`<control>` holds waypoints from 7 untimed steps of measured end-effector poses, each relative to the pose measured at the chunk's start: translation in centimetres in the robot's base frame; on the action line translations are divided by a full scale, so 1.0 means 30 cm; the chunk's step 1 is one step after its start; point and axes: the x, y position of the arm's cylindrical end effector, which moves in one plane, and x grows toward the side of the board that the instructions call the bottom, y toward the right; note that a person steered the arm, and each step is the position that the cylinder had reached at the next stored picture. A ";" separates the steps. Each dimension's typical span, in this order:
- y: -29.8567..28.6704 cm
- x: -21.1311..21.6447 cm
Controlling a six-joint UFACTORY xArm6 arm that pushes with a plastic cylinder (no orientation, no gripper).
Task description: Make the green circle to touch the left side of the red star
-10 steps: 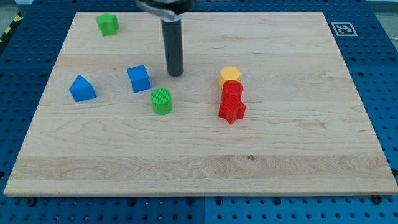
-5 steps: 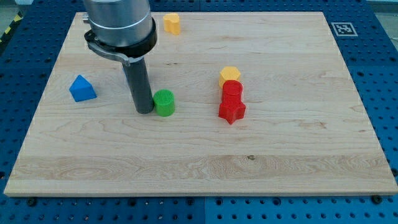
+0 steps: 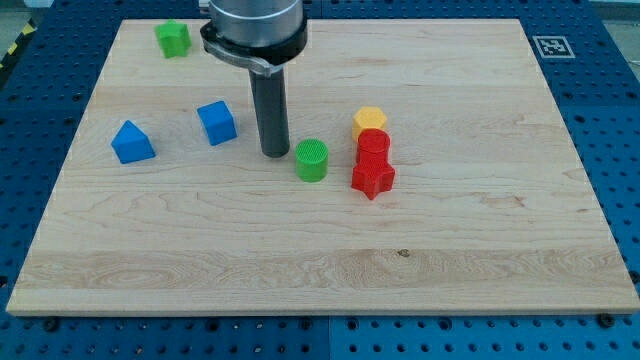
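Note:
The green circle (image 3: 312, 160) is a ribbed green cylinder on the wooden board, a short gap to the left of the red star (image 3: 373, 179). The red star lies at the bottom of a column, with a red round block (image 3: 373, 146) above it and a yellow hexagon block (image 3: 369, 121) above that. My tip (image 3: 275, 153) rests on the board just left of the green circle and slightly above it, a small gap apart.
A blue cube (image 3: 217, 122) lies left of my rod. A blue triangle block (image 3: 132, 142) lies further left. A green block (image 3: 173, 38) sits near the board's top left. A marker tag (image 3: 549, 45) is at the top right corner.
The green circle has slid right, from about mid-left to close beside the red star. My tip moved right with it and now stands slightly apart from it.

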 end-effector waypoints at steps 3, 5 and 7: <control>0.039 0.088; 0.022 -0.014; 0.073 -0.015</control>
